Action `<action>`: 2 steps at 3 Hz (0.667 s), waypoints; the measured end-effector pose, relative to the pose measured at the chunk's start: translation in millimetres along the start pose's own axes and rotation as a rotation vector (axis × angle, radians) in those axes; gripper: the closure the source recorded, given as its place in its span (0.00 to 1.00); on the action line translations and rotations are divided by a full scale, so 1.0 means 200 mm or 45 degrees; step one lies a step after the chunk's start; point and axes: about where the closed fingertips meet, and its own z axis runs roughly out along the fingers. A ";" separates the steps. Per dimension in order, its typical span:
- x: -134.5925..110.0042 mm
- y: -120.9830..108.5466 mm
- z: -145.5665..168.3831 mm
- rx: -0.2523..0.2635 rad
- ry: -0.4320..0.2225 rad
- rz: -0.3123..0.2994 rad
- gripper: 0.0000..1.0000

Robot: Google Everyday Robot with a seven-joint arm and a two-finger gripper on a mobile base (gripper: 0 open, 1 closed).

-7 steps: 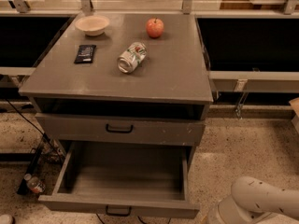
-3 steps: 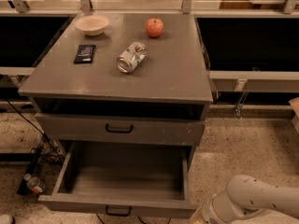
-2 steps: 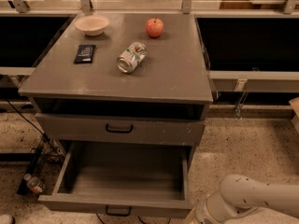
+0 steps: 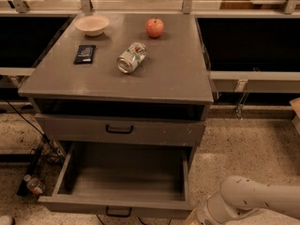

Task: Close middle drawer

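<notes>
While wide open, middle drawer (image 4: 117,204); gripper (image 4: 194,218) by its front right corner, grip unclear.

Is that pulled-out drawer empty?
Yes, the open middle drawer shows only bare grey floor; the arm enters lower right, its gripper out of view.

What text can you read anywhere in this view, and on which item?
Silver-green drink can lying on grey cabinet top: print blurred, unreadable.
Small black flat packet: markings too small to read.
No other lettering. Hand: out of view, past the white arm end, bottom right.
</notes>
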 end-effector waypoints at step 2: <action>-0.13 -0.18 -0.01 0.086 -0.172 0.079 1.00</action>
